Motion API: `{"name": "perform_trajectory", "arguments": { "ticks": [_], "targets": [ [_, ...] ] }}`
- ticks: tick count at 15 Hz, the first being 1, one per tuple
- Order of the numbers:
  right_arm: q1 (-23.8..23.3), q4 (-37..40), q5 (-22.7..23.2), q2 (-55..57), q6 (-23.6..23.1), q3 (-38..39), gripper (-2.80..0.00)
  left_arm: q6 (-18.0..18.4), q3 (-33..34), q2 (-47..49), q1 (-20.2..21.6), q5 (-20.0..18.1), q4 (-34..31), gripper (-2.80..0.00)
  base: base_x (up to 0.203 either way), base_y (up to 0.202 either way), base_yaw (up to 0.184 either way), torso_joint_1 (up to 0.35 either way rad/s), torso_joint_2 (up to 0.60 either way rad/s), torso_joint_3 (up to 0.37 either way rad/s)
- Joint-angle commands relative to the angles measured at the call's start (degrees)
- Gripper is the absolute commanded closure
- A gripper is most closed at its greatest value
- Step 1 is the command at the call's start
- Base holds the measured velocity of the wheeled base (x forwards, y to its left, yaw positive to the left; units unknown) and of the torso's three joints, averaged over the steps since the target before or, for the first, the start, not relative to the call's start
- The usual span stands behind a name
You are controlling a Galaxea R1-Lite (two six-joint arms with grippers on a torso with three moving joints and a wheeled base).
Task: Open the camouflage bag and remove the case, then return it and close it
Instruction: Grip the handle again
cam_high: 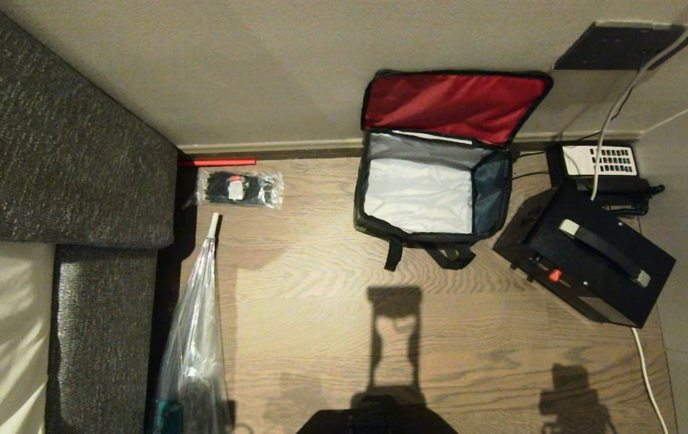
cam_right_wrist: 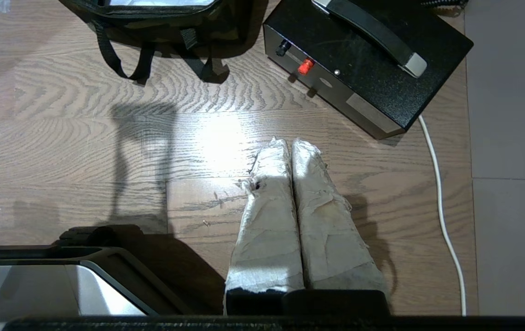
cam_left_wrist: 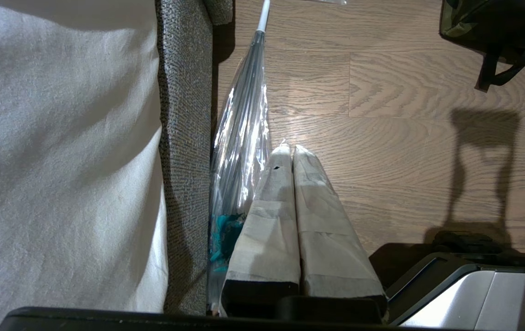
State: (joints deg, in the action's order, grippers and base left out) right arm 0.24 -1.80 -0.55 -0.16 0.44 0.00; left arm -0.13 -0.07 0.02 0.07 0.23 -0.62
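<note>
Bag: the camouflage bag (cam_high: 434,199) sits open on the wood floor (cam_high: 319,301) in the upper middle of my head view, red lid lining flipped up against the wall (cam_high: 229,66). I can see straight down onto the grey-white lining and there's nothing in it. Black straps hang off the edge nearest me.

Case: the case (cam_high: 585,265) is out of the bag, on the floor just to the right of it, turned at an angle. Handle with pale ends on top, little red button facing the lower part of the frame. Looks just apart from the bag, but I can't swear they aren't touching at the corner.

Left end effector: the left end effector (cam_left_wrist: 288,149) hangs over the floor beside the sofa, taped fingers (cam_left_wrist: 271,220) pressed flat together, holding nothing.

Right end effector: the right end effector (cam_right_wrist: 288,143) is the same deal, fingers squeezed together and empty, over bare floor, with the case near it toward the upper right of its wrist view.

Other stuff: grey sofa (cam_high: 66,132) down the left side, a clear umbrella (cam_high: 196,337) lying along it, a small clear packet of black items (cam_high: 239,188) near the wall, a black telephone (cam_high: 600,169) in the upper right corner behind the case, and a white cable (cam_high: 648,374) running along the right edge.
</note>
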Motion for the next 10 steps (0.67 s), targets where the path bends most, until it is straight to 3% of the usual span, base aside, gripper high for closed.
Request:
{"name": "perform_trajectory", "arguments": {
  "ticks": [1,7,10],
  "targets": [
    [0.02,-0.05,0.02,-1.69,0.0,0.79,0.0,-0.04,-0.01,-0.02,0.01,0.03,0.01,0.0,0.0,0.0,0.0,0.0,0.0,0.0],
    [0.02,-0.05,0.01,-1.69,0.0,0.79,0.0,-0.04,-0.01,-0.02,0.01,0.03,0.01,0.0,0.0,0.0,0.0,0.0,0.0,0.0],
    [0.02,0.12,0.87,-1.69,-2.31,0.66,0.0,-0.04,-0.01,-0.02,0.01,0.03,0.01,0.0,0.0,0.0,0.0,0.0,0.0,0.0]
  ]
}}
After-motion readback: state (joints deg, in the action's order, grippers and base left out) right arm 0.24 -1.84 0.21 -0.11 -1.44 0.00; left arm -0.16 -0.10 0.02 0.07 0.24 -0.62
